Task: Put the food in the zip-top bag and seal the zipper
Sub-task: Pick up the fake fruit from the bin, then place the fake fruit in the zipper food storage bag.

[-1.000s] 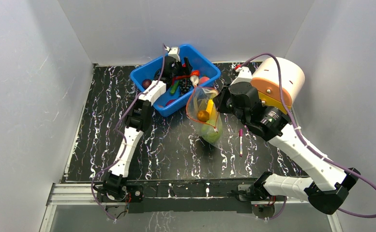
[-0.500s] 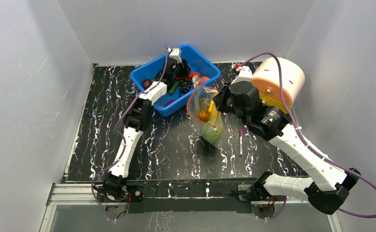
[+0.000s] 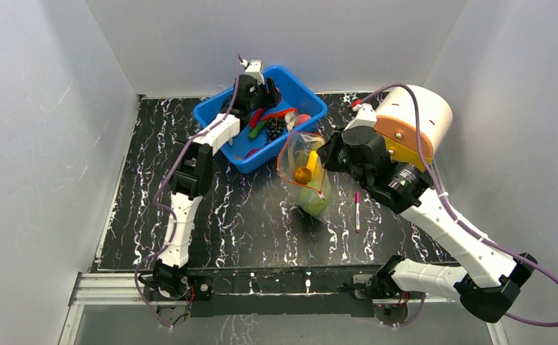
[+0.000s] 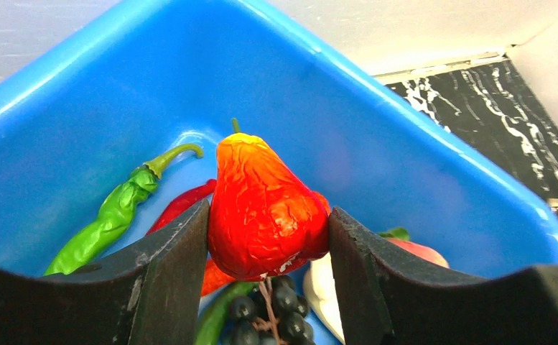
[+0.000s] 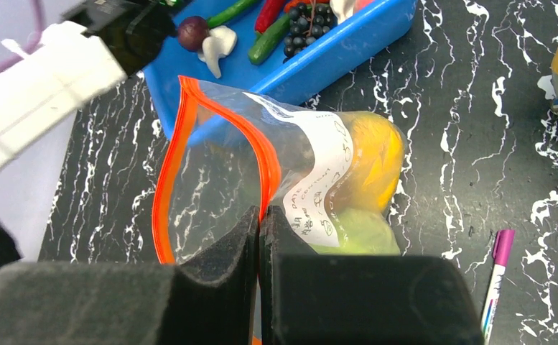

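Bases of both arms sit at the near edge of the black marbled table (image 3: 247, 223). Farther in, right of the middle, a pink-capped pen (image 3: 357, 210) lies flat, near the zip-top bag (image 3: 308, 180) but not touching it. The bag stands near the surface's centre with its mouth gaping toward the far edge. Inside it are a round green melon (image 3: 313, 198), an orange piece (image 3: 302, 172) and a yellow piece (image 3: 311, 157). The right gripper (image 5: 260, 215) has its fingers pressed fully together on the zipper (image 5: 166, 180), pinching the red-orange strip on one side of the mouth and holding that side up.

Behind the bag, by the far edge, sits a blue tub (image 3: 312, 97). In it lie a green chili (image 4: 110, 215), a red chili (image 4: 182, 205), black grapes (image 4: 268, 316) and a white mushroom (image 5: 217, 44). The left gripper (image 4: 268, 212) is over the tub, its fingers about half spread and clamped on both sides of a red-orange pear-shaped piece (image 4: 258, 172). A cream and orange cylinder (image 3: 412, 118) lies toward the far right corner.
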You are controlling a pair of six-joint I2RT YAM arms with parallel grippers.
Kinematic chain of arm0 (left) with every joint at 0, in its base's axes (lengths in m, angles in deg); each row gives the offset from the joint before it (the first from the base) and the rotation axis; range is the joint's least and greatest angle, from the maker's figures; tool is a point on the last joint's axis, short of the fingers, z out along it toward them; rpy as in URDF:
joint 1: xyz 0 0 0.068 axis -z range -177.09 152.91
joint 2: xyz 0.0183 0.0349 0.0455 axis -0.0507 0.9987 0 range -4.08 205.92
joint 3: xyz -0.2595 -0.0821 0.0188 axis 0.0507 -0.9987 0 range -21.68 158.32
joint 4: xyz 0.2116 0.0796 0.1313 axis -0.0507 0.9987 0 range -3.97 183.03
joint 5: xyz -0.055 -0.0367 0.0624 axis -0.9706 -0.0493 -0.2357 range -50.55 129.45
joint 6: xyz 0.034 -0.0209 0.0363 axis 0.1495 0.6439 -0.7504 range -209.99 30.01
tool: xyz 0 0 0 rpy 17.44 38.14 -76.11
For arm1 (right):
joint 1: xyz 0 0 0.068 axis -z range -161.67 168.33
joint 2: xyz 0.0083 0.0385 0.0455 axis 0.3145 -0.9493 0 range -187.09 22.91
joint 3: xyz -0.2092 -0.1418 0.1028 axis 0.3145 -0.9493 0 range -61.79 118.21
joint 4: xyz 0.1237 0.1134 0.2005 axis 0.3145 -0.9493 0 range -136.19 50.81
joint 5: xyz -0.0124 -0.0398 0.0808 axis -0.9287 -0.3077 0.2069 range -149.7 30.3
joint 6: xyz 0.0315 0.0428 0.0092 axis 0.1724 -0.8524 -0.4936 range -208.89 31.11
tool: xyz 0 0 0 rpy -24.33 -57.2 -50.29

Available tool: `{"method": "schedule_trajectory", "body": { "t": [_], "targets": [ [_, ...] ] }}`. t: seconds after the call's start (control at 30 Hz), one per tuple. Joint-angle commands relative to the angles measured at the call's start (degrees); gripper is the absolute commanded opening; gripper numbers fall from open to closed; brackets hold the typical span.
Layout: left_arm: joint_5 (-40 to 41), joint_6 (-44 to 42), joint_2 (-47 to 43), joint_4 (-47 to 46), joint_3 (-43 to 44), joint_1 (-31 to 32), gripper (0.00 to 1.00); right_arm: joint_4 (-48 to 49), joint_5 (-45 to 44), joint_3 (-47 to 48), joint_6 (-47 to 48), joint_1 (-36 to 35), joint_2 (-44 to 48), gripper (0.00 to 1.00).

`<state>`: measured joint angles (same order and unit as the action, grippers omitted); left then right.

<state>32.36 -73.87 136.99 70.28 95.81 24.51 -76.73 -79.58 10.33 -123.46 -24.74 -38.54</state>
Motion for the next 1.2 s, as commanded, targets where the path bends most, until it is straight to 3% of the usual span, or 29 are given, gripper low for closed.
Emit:
{"method": "schedule_trajectory", "body": {
  "t": [0.0,0.47,0.83,1.17],
  "targets": [
    [-1.9,1.4,-10.6,2.4,-4.3,0.4,0.36,4.2,-2.8,-0.2,0.0,0.1,1.0,0.00],
    [-9.2,5.0,-30.9,17.4,-18.8,0.4,0.36,5.1,-4.5,-2.1,0.3,0.2,0.0,0.00],
    [-27.3,7.6,-45.8,26.1,-27.8,0.3,0.36,6.4,-3.3,-3.1,-2.6,0.2,-1.3,0.00],
    [-38.8,7.9,-58.4,29.0,-37.3,0.5,0.36,9.3,-1.9,-5.4,-6.0,0.2,0.0,0.00]
  ]
}}
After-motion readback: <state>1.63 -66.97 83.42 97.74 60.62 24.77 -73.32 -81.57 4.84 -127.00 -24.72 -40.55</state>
